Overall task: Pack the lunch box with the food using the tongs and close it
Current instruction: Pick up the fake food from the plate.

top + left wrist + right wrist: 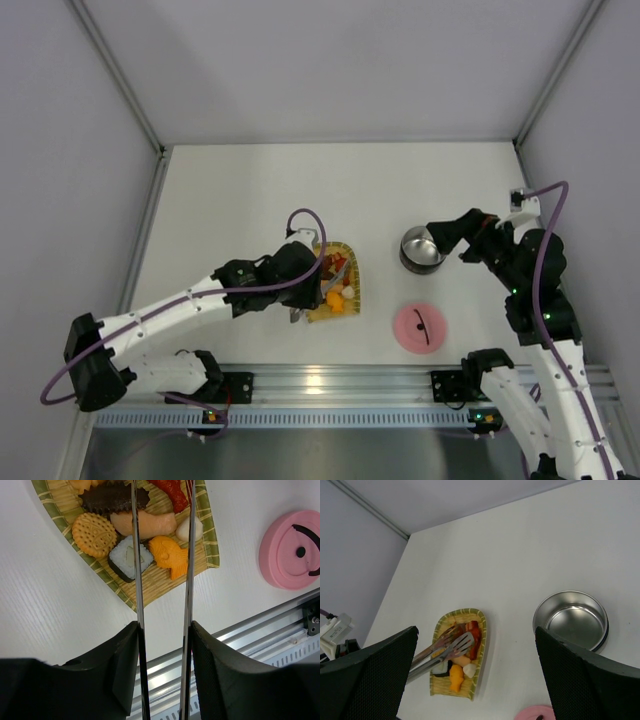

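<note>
My left gripper [164, 640] is clamped around the tongs [137, 580]. Its two fingers press the thin steel arms partly together well back from the tips, and a gap is left between the arms. They look springy and slick, so I judge this rearward hold gives reach but weak, wobbly pinch force at the tips.

Nearest the rail lies the pink lid [290, 550], flat on the table with its black handle mark up. It looks light and rigid, and I think the raised handle is the only sensible place to take it.

Beyond it is the yellow woven tray [160, 585] with the food:
- a round cracker [94, 533]
- a sushi roll [131, 557]
- an orange fish-shaped piece [170, 555]
- a white lump [190, 529]
- a pale pink slab [147, 524]
- a dark spiky piece [114, 499]
- a red piece [172, 492]

All look like small, hard, light plastic that could squirt out of smooth blades. I'd take each across its widest flat sides, and the sushi roll looks the easiest. The tong ends sit over the far pieces, but I cannot tell whether they touch.

Farther off, well apart to the right, the steel pot [571, 619] stands upright with nothing in it. My right gripper [445, 238] is beside it, spread wide and holding nothing.
</note>
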`<state>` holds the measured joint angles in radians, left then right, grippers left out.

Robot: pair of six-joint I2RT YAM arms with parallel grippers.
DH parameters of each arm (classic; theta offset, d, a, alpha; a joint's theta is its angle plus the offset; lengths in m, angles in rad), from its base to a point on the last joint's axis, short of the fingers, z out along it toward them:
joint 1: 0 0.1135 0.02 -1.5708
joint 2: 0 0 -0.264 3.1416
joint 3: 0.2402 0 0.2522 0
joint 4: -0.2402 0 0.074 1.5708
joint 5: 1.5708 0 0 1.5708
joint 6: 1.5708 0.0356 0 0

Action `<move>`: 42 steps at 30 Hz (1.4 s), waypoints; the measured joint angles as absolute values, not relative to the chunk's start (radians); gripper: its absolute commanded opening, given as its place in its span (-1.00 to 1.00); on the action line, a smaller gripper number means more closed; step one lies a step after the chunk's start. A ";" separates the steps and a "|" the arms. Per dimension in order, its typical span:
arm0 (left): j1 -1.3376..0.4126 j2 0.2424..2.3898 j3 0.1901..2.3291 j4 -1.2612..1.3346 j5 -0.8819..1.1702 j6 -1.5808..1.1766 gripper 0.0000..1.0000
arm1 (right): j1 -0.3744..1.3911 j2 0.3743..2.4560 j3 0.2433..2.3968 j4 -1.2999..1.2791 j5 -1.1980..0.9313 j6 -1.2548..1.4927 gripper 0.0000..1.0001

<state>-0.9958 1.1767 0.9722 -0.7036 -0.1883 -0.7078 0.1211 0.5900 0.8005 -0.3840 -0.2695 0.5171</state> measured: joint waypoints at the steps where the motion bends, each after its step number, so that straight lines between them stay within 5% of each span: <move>1: -0.996 1.178 0.970 -0.704 -0.188 -0.708 -0.03 | 0.121 0.589 0.801 -0.386 -0.269 0.517 0.99; 14: -0.996 1.240 0.948 -0.661 -0.167 -0.708 -0.06 | 0.121 0.574 0.801 -0.392 -0.256 0.516 0.99; 27: -0.996 1.232 0.963 -0.669 -0.162 -0.708 -0.49 | 0.121 0.571 0.801 -0.394 -0.254 0.516 0.99; 42: -0.997 1.273 1.191 -0.712 -0.147 -0.655 -0.58 | 0.121 0.572 0.801 -0.398 -0.246 0.516 0.99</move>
